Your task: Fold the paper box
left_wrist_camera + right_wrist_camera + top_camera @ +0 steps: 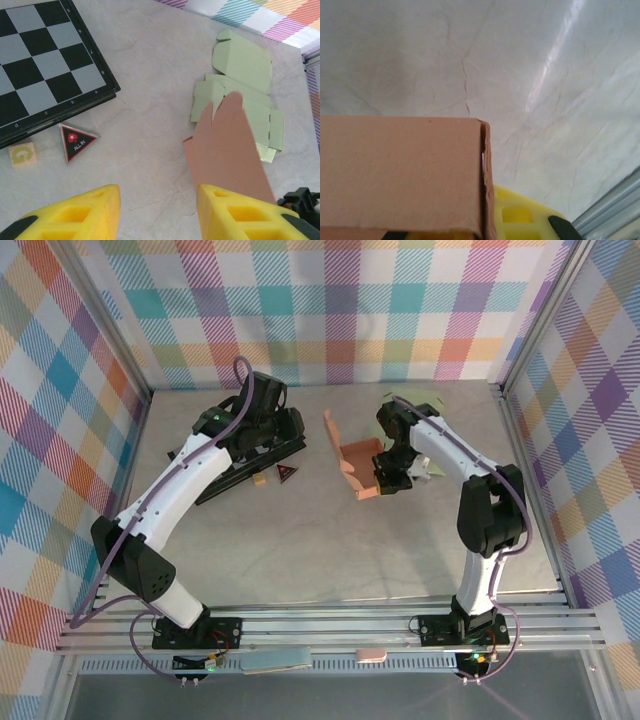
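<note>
While looking down from above, find salmon-pink paper box (358,462) right of centre on grey marbled table (300,550), half-formed, one flap standing up on far-left side. Right gripper (386,476) at its right wall, fingers together on thin card; reads as a pinch hold.

Left wrist next: left gripper (157,215) with fingers apart, nothing between. Pink flap rising just ahead on right, pale green flat box blank (240,90) behind it, black chessboard (45,60) and red triangular chip (76,142) off to left.

Right wrist last: box wall and corner close up against yellow finger (520,216).

Handling guess: very light, thin, creases and crushes easily, likely slides on smooth top. Best taken at a wall edge or flap tip near a score line, never squeezed across hollow body.
</note>
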Motion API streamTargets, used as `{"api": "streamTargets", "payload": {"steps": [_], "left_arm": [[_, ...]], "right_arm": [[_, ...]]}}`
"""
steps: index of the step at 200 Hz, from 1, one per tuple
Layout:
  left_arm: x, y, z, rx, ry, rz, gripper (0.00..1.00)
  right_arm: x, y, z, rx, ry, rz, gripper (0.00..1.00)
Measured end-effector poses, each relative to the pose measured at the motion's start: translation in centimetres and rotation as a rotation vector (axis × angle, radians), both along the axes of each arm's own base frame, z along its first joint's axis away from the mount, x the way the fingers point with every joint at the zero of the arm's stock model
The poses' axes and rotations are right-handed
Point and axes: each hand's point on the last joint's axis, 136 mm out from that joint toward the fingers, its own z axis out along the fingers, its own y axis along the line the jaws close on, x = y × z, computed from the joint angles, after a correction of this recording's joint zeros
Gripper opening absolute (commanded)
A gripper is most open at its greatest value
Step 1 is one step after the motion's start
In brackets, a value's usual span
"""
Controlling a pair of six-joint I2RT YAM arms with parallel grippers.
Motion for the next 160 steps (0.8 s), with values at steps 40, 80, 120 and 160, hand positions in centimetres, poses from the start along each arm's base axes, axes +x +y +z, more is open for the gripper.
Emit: {"api": "streamTargets", "payload": {"steps": [40, 80, 120, 160], "left_arm": [[-1.0, 0.4, -0.7, 0.013, 0.023, -0.013, 0.42], [-1.5, 0.3, -1.6, 0.024, 0.046, -0.04, 0.41], [-1.8, 0.1, -2.4, 0.024, 0.065, -0.059, 0.41], [-2.4, -0.9, -3.7, -0.002, 0.094, -0.117, 0.41]], "right_arm": [[-1.2, 1.1, -1.7, 0.048, 0.111, -0.16, 0.0], [-2.0, 2.0, -4.5, 0.055, 0.2, -0.233, 0.0], [-2.7, 3.2, -6.0, 0.077, 0.226, -0.253, 0.1], [-2.5, 3.8, -6.5, 0.103, 0.221, -0.259, 0.34]]}}
